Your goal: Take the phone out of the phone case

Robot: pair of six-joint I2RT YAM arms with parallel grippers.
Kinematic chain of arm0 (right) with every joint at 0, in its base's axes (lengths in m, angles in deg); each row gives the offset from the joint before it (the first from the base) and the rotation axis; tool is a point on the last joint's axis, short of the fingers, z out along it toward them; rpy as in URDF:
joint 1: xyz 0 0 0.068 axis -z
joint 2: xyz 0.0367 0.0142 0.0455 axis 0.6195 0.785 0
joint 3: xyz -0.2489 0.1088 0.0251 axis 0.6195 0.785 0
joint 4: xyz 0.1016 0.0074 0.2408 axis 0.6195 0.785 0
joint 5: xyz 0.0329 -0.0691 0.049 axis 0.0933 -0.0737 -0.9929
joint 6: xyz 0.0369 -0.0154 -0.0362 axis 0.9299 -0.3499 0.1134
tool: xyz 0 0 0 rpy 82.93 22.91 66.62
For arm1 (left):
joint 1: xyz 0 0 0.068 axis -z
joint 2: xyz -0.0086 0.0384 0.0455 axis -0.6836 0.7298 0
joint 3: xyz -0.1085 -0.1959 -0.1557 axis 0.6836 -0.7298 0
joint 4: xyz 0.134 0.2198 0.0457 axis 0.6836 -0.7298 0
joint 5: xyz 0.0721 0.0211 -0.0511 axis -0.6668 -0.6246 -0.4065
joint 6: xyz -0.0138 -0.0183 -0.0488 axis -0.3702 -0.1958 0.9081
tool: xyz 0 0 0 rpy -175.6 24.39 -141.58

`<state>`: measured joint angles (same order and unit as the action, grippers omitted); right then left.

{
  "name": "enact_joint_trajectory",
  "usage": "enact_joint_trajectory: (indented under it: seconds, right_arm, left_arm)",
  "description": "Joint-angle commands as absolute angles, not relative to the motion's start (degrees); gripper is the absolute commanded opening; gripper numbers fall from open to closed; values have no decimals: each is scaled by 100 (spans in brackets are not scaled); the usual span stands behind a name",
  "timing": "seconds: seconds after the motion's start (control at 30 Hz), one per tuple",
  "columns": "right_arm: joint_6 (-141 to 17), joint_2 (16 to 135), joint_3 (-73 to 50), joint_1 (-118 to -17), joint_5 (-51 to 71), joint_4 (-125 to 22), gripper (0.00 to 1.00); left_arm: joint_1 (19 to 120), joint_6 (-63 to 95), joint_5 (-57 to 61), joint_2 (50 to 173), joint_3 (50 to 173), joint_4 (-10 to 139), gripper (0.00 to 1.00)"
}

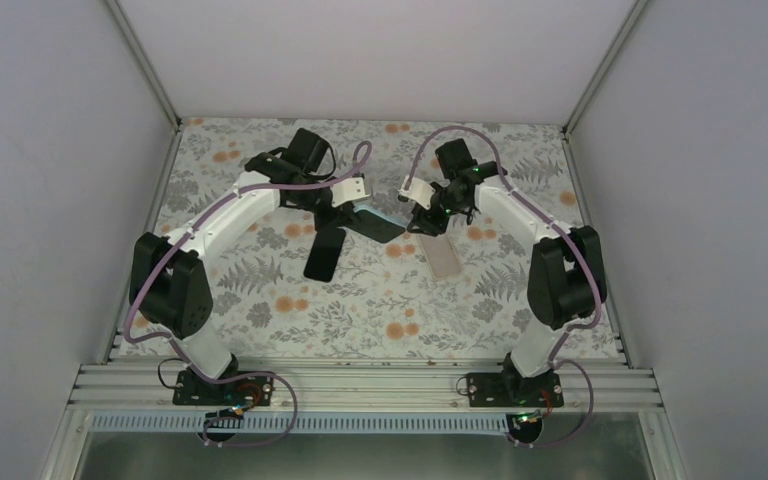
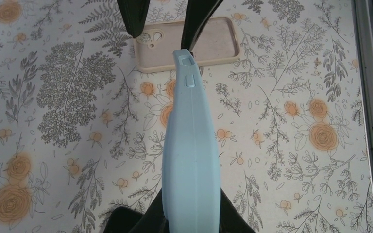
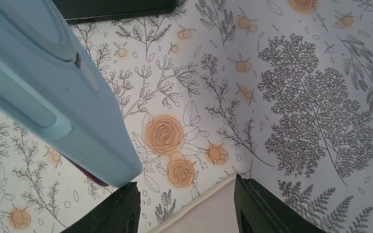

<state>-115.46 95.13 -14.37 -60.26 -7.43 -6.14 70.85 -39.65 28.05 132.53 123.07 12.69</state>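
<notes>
My left gripper (image 1: 358, 205) (image 2: 192, 216) is shut on a light blue phone case (image 2: 190, 141) and holds it edge-on above the table. In the top view the held item looks dark (image 1: 377, 227), which seems to be the phone's screen. In the right wrist view the blue case (image 3: 53, 92) shows a dark strip under its lower edge. My right gripper (image 1: 427, 222) (image 3: 187, 204) is open and empty. Its left finger (image 3: 114, 211) is close by the blue case's far end, and I cannot tell if they touch.
An empty beige case (image 1: 443, 258) (image 2: 189, 43) (image 3: 209, 216) lies flat on the floral table under my right gripper. A black slab, phone or case (image 1: 322, 255) (image 3: 116, 9), lies on the table left of centre. Grey walls enclose the table.
</notes>
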Motion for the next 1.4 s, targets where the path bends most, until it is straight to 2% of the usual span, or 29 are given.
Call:
enact_joint_trajectory:
  seconds: [0.0,0.13,0.27,0.37,0.67,1.37]
  right_arm:
    - [-11458,9591,-1728,-5982,-689,-921,52]
    - [-11498,9784,-2114,-5986,-812,-710,51]
    - [-11562,9897,-2336,-6003,-828,-427,51]
    - [-11515,9718,-2050,-5919,-526,-546,51]
    - [-11683,8939,-1246,-5802,-794,-177,51]
    - [-11482,9401,-1363,-6157,-861,-509,50]
  left_arm:
    - [7131,-4091,3357,13068,12333,1198,2]
    - [7233,-4177,3592,13193,12456,916,2]
    - [7266,-4052,3340,13151,12413,1173,2]
    - [7247,-4075,3232,13110,12385,1185,2]
    - [7226,-3901,2474,13055,12189,1600,2]
    - [7233,-3928,2984,13047,12397,1426,2]
